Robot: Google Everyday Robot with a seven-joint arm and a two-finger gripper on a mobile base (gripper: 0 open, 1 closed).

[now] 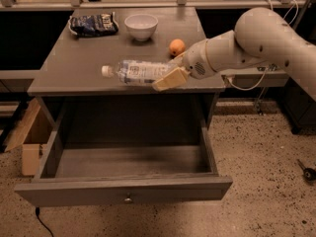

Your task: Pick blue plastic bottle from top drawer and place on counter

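Observation:
The blue plastic bottle [136, 71] lies on its side, white cap to the left, over the front part of the counter [74, 68]. My gripper [172, 73] is shut on the bottle's base end, and one tan finger [169, 79] shows in front of it. I cannot tell whether the bottle rests on the counter or hangs just above it. The top drawer [123, 189] stands pulled fully open below, with nothing showing inside.
On the counter's back part lie a dark blue snack bag [93, 24], a white bowl [141, 25] and an orange [177, 47] just behind my wrist. A cardboard box [30, 137] stands on the floor at the left of the drawer.

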